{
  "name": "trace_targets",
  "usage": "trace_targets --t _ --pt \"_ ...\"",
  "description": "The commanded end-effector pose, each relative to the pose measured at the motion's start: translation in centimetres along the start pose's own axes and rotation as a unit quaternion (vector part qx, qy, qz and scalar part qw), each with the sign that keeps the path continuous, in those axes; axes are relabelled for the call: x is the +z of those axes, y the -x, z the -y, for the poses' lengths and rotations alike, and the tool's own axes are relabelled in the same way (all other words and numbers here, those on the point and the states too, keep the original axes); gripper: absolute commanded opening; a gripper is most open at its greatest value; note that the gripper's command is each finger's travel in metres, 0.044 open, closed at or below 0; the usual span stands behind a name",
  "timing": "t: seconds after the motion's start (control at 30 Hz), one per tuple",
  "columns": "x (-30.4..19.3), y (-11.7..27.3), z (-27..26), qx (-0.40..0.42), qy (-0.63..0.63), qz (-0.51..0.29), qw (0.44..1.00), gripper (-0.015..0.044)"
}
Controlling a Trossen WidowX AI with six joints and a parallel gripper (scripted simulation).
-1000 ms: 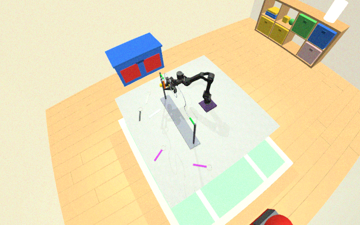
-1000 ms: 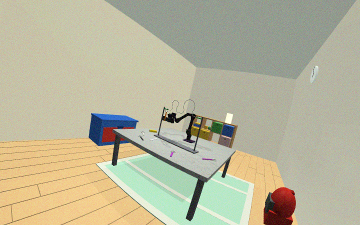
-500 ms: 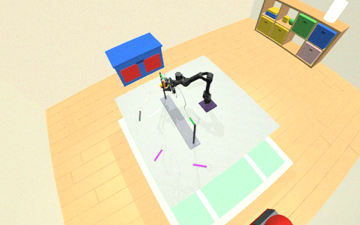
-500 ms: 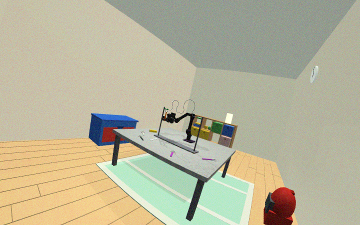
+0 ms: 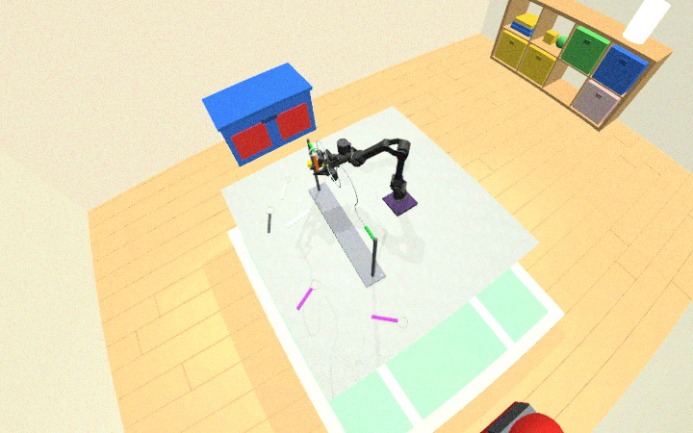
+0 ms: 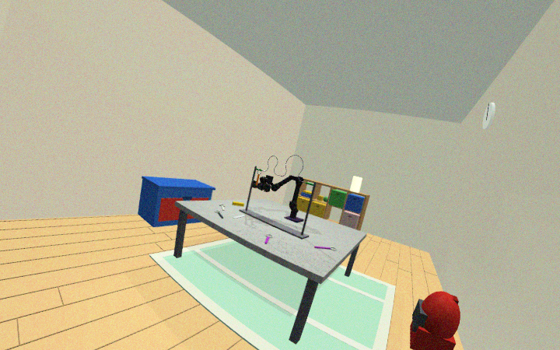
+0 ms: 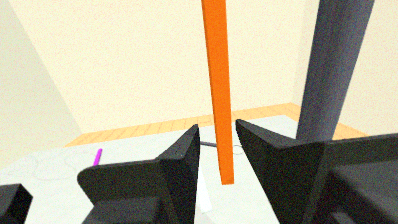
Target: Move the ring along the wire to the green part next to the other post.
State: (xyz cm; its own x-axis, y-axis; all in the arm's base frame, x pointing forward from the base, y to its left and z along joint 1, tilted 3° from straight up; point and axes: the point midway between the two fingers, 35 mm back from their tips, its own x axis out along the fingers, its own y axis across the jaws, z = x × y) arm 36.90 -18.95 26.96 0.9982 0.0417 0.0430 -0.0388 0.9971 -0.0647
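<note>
The orange handle (image 5: 315,163) (image 6: 258,179) (image 7: 218,75) hangs upright beside the left post (image 5: 317,182) (image 6: 249,195) (image 7: 333,70). Its ring is too small to make out clearly near the green part (image 5: 311,145) (image 6: 259,169). My gripper (image 7: 216,126) is partly open, with the handle's lower part between or just beyond its fingertips in the wrist view and a gap on each side. The post is close beyond the right finger there. The thin grey wire (image 5: 356,194) (image 6: 302,165) loops across to the other green part (image 5: 370,233) by the right post (image 5: 374,258) (image 6: 309,204).
The posts stand on a grey base strip (image 5: 361,261). Magenta handles (image 5: 304,298) (image 5: 384,318) with rings, a dark handle (image 5: 269,223), a white strip (image 5: 297,218) and a yellow piece (image 6: 238,203) lie on the table. The wire's loops rise above and near my arm.
</note>
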Motion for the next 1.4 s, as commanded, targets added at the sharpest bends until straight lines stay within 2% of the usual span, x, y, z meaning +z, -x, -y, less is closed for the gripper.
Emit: trace_targets --t 0.0,0.3,0.7,1.37 --pt "-0.1 -0.1 0.1 -0.002 0.002 -0.001 1.000 0.0160" --pt "-0.1 -0.1 0.1 -0.002 0.002 -0.001 1.000 0.0160" --pt "0.0 0.0 0.0 0.000 0.000 0.000 1.000 -0.0150" --pt "1.4 0.0 -0.2 -0.002 0.002 0.000 1.000 -0.0150"
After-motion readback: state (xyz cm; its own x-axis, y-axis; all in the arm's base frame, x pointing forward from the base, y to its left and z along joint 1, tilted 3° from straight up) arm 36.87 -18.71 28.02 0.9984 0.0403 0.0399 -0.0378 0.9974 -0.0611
